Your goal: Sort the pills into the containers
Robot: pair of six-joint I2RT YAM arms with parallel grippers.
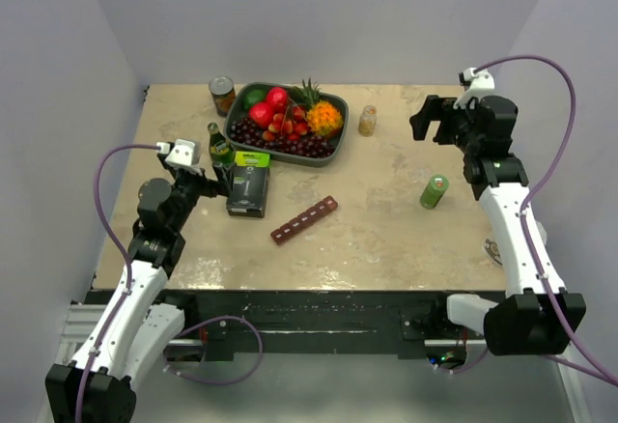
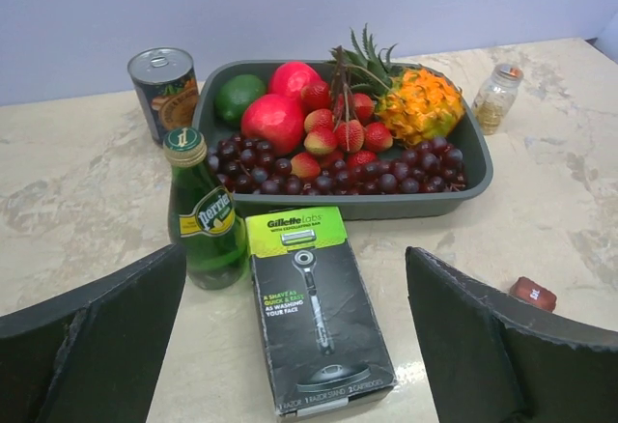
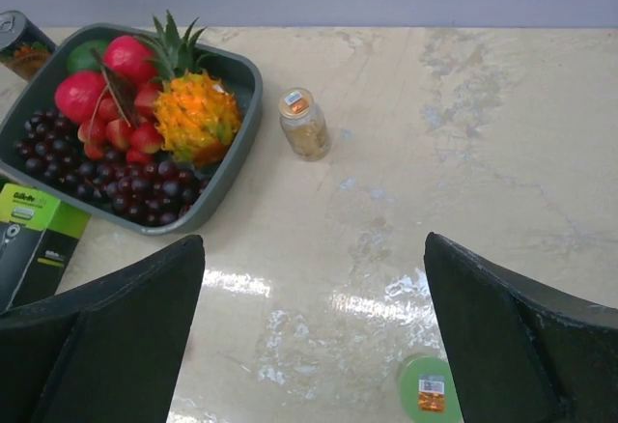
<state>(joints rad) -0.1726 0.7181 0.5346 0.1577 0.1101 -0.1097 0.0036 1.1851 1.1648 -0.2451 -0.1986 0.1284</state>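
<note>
The dark red pill-organiser strip (image 1: pixel 305 220) lies flat at the table's middle, lids shut; only its end (image 2: pixel 533 294) shows in the left wrist view. A small glass jar with an orange lid (image 1: pixel 367 120) (image 3: pixel 304 124) stands right of the fruit tray. A green bottle (image 1: pixel 434 191) (image 3: pixel 430 389) stands at the right. My left gripper (image 1: pixel 218 180) (image 2: pixel 294 254) is open and empty over the black-and-green box, left of the strip. My right gripper (image 1: pixel 435 119) (image 3: pixel 314 239) is open and empty, held high at the back right.
A dark tray of fruit (image 1: pixel 333 153) sits at the back centre. A tin can (image 1: pixel 222 95) and a green Perrier bottle (image 1: pixel 220 145) stand left of it. The black-and-green razor box (image 1: pixel 248 184) lies beside the strip's left end.
</note>
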